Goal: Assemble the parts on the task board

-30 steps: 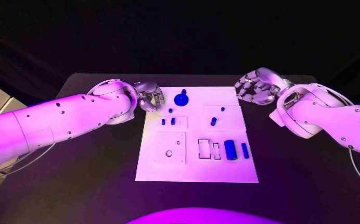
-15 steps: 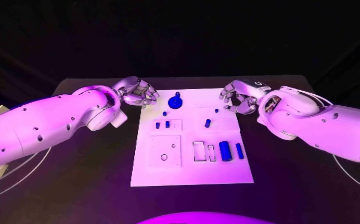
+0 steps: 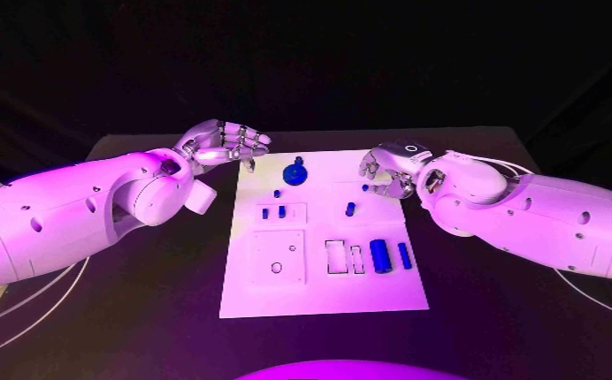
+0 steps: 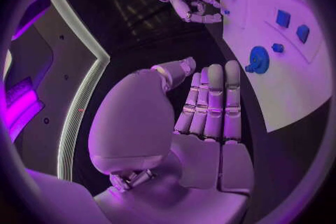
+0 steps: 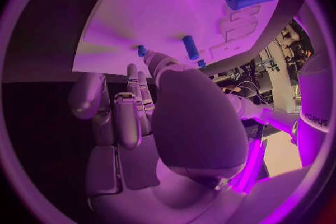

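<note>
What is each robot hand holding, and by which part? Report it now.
Nothing is held. The left robot hand hovers open beside the task board; the right robot hand hangs over its far right edge with fingers curled, empty.

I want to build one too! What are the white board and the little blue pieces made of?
The task board looks like smooth matte white plastic: flat, even, with neatly cut recesses. It could be painted, though. The blue gear and blue cylinder look like solid-coloured plastic, perhaps printed; the pictures cannot settle that.
</note>
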You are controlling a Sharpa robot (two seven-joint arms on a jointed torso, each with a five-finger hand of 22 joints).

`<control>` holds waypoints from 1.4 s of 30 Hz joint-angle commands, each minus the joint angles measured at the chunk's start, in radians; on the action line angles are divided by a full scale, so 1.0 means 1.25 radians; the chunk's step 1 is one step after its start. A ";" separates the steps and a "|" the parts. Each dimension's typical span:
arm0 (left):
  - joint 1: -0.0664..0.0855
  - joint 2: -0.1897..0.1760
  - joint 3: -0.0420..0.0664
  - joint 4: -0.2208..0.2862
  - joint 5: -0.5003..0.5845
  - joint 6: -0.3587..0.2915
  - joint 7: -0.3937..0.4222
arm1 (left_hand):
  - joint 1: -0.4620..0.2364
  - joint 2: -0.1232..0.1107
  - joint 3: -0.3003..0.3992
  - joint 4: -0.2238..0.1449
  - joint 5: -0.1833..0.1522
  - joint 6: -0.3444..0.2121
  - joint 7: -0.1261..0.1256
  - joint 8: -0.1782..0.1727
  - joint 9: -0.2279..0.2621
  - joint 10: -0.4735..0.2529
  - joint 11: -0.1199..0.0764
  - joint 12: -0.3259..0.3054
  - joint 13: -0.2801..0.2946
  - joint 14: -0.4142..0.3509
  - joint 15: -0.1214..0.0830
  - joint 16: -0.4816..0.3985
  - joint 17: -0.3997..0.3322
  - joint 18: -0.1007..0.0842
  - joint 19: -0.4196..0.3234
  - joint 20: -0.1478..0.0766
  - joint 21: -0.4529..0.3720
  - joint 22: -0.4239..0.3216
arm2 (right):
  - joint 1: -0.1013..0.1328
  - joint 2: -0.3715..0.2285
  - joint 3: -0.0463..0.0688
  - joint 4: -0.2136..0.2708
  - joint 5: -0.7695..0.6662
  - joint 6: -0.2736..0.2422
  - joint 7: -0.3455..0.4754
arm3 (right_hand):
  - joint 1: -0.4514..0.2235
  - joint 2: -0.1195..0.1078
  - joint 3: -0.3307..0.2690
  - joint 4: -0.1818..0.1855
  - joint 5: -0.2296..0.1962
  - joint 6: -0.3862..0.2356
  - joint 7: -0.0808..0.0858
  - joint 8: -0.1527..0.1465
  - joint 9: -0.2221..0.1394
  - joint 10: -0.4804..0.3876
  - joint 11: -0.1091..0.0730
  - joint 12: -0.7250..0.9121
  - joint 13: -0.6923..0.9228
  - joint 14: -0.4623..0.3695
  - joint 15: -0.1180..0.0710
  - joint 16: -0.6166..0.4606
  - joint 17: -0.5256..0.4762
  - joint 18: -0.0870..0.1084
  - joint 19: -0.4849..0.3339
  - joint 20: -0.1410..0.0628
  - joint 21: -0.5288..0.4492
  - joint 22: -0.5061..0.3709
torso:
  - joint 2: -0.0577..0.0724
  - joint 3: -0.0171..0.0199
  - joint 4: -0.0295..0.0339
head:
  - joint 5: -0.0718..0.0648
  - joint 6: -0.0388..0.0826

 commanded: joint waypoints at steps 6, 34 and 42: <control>0.001 -0.006 0.001 0.012 0.097 0.017 0.060 | 0.001 0.009 -0.007 0.002 -0.001 0.002 0.003 -0.001 0.000 -0.004 0.003 0.005 0.001 -0.007 0.000 -0.008 -0.002 0.010 -0.005 -0.001 -0.005 -0.002 | -0.009 0.023 0.000 -0.028 -0.044 0.043 -0.017 | -0.006 0.008 0.014 0.000 0.001 0.013 -0.003 -0.001 0.000 0.011 -0.005 -0.009 -0.013 0.038 0.003 0.004 0.002 0.005 0.009 -0.001 0.007 0.005 | 0.000 -0.0002 0.0001 | -0.004 -0.002; 0.001 -0.012 0.001 0.013 0.121 0.005 0.059 | 0.004 0.011 -0.011 0.001 0.000 -0.002 0.005 -0.003 -0.001 -0.006 0.004 0.006 0.000 -0.008 0.001 -0.012 -0.005 0.010 -0.004 0.000 -0.010 -0.006 | -0.033 0.054 0.000 -0.051 -0.035 0.082 -0.006 | -0.008 0.051 0.093 -0.035 -0.038 0.076 -0.014 0.024 0.018 0.100 -0.015 -0.031 -0.061 0.039 -0.005 0.004 -0.001 -0.001 0.023 -0.008 0.041 0.035 | -0.001 0.0009 0.0002 | -0.001 -0.011; 0.001 -0.013 0.001 0.010 0.122 0.006 0.056 | 0.013 0.013 -0.011 -0.004 0.000 -0.003 0.006 -0.004 -0.001 -0.008 0.005 0.008 -0.001 -0.007 0.001 -0.015 -0.007 0.010 -0.001 -0.001 -0.011 -0.007 | -0.036 0.055 0.000 -0.050 -0.035 0.057 -0.024 | -0.007 0.071 0.122 -0.063 -0.049 0.084 -0.012 0.032 0.028 0.119 -0.015 -0.040 -0.069 0.040 -0.007 0.004 -0.002 -0.007 0.034 -0.010 0.072 0.056 | -0.001 0.0004 -0.0001 | 0.000 -0.013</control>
